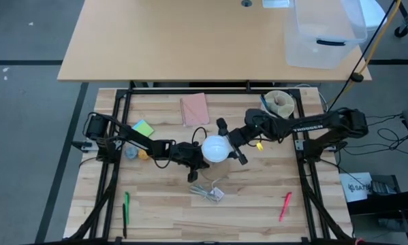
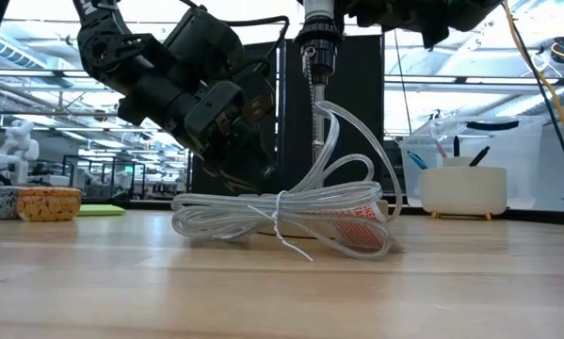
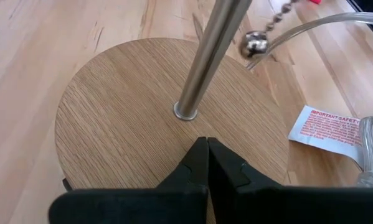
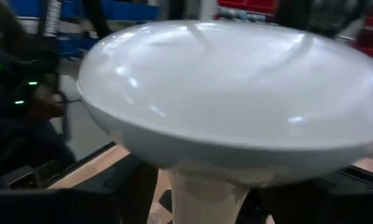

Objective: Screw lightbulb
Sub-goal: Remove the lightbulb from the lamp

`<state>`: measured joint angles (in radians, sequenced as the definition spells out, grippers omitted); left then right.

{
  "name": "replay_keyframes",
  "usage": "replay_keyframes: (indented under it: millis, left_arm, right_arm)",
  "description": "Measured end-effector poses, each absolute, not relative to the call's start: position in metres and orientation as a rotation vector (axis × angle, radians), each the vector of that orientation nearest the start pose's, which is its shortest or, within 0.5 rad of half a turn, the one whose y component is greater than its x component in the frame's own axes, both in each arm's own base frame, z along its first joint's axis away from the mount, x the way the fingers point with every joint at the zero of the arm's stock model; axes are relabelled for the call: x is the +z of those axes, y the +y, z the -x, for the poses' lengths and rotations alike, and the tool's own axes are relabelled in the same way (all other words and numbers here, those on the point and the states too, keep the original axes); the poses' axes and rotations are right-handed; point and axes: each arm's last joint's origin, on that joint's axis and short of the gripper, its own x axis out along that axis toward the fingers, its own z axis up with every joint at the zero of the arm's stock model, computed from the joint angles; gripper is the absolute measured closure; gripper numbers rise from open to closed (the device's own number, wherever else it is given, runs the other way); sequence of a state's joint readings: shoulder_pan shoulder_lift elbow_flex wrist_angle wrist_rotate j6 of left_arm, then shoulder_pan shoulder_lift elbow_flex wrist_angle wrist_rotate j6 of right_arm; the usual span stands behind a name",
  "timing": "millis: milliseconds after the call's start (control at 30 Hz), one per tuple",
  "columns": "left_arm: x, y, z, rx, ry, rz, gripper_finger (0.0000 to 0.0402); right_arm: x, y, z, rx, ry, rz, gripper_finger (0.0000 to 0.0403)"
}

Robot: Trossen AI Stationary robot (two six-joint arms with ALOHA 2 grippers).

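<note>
The lightbulb (image 1: 215, 148) is a white frosted dome sitting on top of a small lamp: a metal pole (image 3: 205, 62) rising from a round wooden disc (image 3: 124, 118). In the right wrist view the dome (image 4: 236, 87) fills the picture, its neck (image 4: 208, 190) below. My right gripper (image 1: 232, 144) stands open at bulb height, a finger on either side of the neck, with gaps showing. My left gripper (image 3: 208, 158) is shut, low on the disc beside the pole. My left gripper rests its shut fingertips (image 3: 206, 149) on the wooden disc's top face (image 3: 174, 146), between the pole's foot and the rim. The fingers slant down onto it from the table's left side. The disc lies flat on the table.
A coil of clear cord (image 2: 282, 217) with a printed label lies in front of the lamp. A ball-chain pull (image 3: 256, 43) hangs by the pole. A pink notebook (image 1: 195, 109), green pad (image 1: 143, 128), white cup (image 1: 280, 102), green pen (image 1: 126, 207) and red pen (image 1: 285, 206) lie around.
</note>
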<state>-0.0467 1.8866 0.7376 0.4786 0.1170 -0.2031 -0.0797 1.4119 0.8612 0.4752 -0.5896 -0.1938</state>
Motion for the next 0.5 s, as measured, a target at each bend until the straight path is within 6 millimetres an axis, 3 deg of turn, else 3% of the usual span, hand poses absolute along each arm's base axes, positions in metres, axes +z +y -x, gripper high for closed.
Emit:
replay_keyframes:
  millis: [500]
  left_arm:
    - [0.096,-0.019,-0.332,-0.091,0.683,0.22,0.0401]
  right_arm:
    - [0.295,0.024,-0.289,0.159,0.145,0.159,0.0149]
